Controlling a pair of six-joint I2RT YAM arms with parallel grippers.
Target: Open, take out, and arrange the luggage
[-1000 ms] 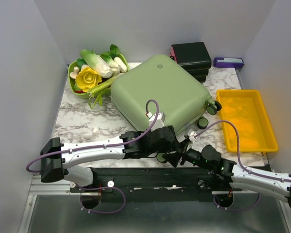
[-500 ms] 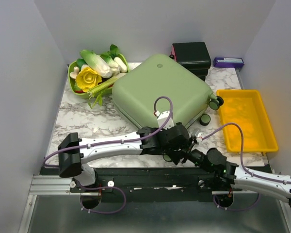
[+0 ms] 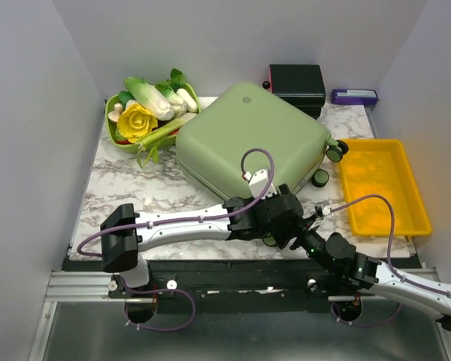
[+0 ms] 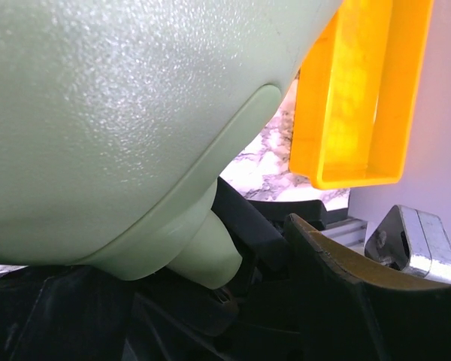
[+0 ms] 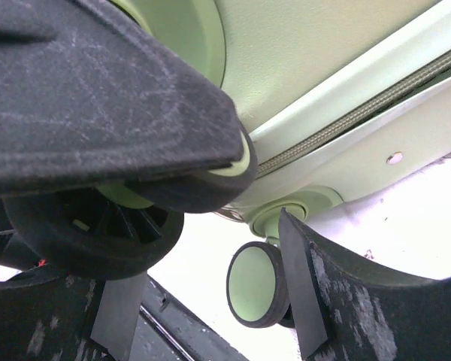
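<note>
Top external: closed sage-green luggage (image 3: 248,139), flat on table (image 3: 128,188).

You see plain pale grey walls (image 3: 30,113) on three sides, a white marbled surface (image 3: 128,188), and a metal rail (image 3: 79,284) along its near edge. Light is even.

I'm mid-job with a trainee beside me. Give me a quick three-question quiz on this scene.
1. True or false: the suitcase is open.
2. To the left of the suitcase lie: A) vegetables B) a kettle C) a laptop.
3. Fill in: the suitcase's wheels face the yellow ___.
Key: 1 false; 2 A; 3 tray.
</note>
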